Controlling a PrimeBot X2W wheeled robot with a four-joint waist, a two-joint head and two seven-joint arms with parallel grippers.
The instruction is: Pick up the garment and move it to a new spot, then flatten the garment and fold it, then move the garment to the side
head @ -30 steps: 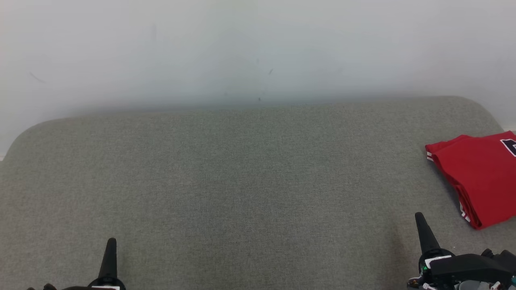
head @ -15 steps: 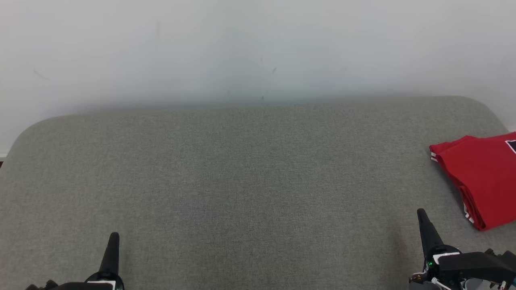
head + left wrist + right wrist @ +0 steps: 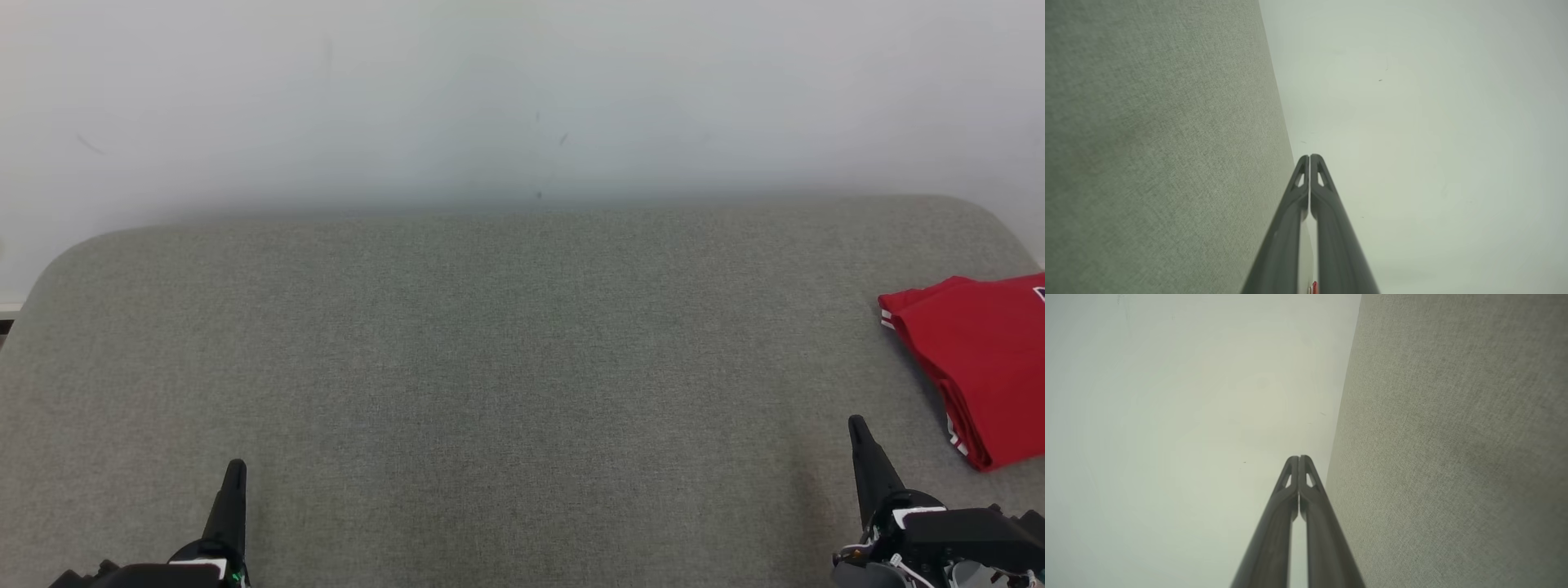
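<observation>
In the head view, the left gripper pokes up at the lower left of the frame. Its two dark fingers are pressed together and hold nothing. It points up over a big grey cloth cushion that takes up the lower part of the frame. Behind the cushion is a pale wall with a few tiny dark marks near the upper middle. At the lower right, the right gripper points up too. Its fingers are closed tight and hold nothing.

The red garment lies on the cushion at the far right of the frame, up and to the right of the right gripper. It is near that gripper but not touching it. It is folded into a flat stack, and the layers show along its lower left side. Small white stripes peek out at two corners. The right edge of the frame cuts the garment off.

The cushion has round corners at the upper left and upper right, and its back edge meets the wall. The garment sits close to the upper right corner. The widest open room is the grey cloth in the middle, from the left gripper across to the garment.
</observation>
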